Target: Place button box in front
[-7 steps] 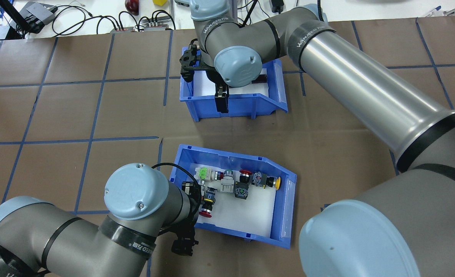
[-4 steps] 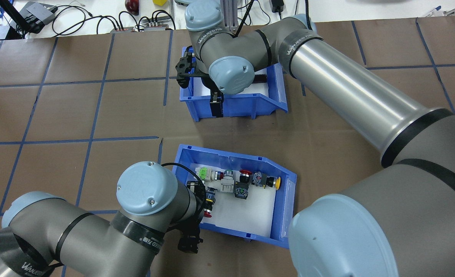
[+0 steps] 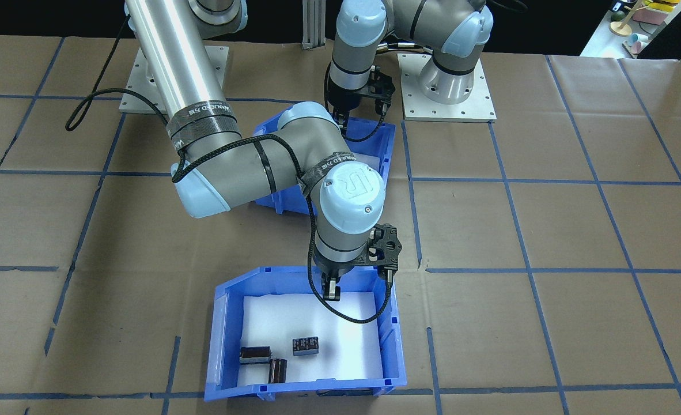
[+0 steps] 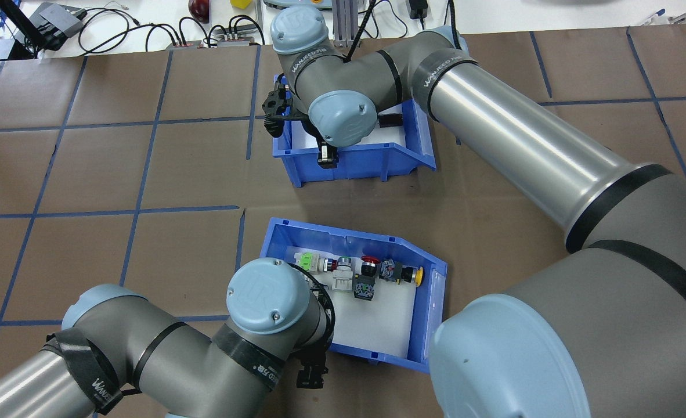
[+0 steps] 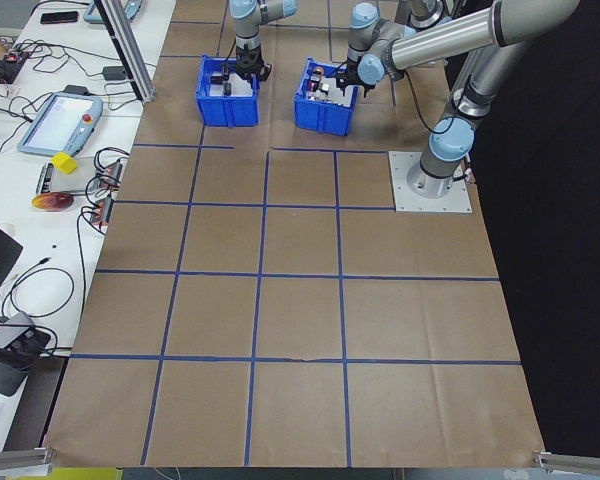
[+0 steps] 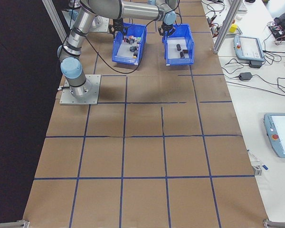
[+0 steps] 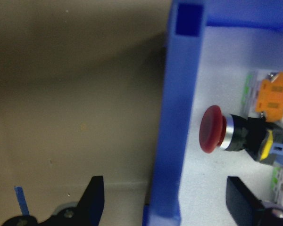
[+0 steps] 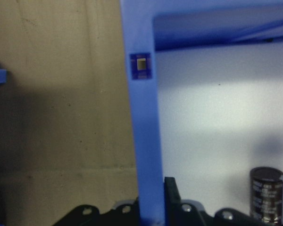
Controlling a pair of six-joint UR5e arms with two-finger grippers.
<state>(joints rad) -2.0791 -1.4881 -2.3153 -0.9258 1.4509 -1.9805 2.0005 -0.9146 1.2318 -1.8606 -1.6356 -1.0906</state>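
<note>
Straddled button box wall with spread left gripper; looked stiff, light; right gripper pinched other bin wall.

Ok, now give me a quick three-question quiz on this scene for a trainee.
1. True or false: the button box sits nearer the robot than the bin with dark cylinders.
2. The left gripper is: A) wholly inside the box, B) open astride its wall, C) shut on a switch.
3. What colour is the mushroom button just inside that wall?
Key: 1 true; 2 B; 3 red.
</note>
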